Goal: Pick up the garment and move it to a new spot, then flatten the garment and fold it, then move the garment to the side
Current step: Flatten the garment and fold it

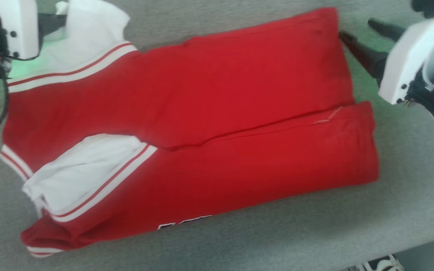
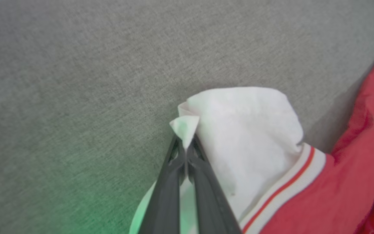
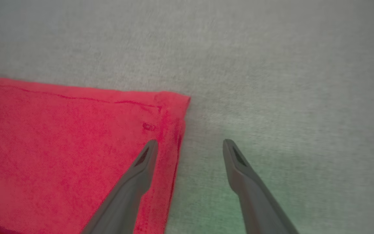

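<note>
The left pincer [image 2: 185, 146] clenches a white corner of the garment [image 1: 202, 124], the right pincer [image 3: 190, 142] spread at its red edge.

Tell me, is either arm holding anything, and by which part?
The left tool pinches the garment by a corner of its white panel; the right tool holds nothing.

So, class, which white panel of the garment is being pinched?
The far white panel, top left in the head view: the left gripper is shut on its tip. The near white panel lies free.
</note>
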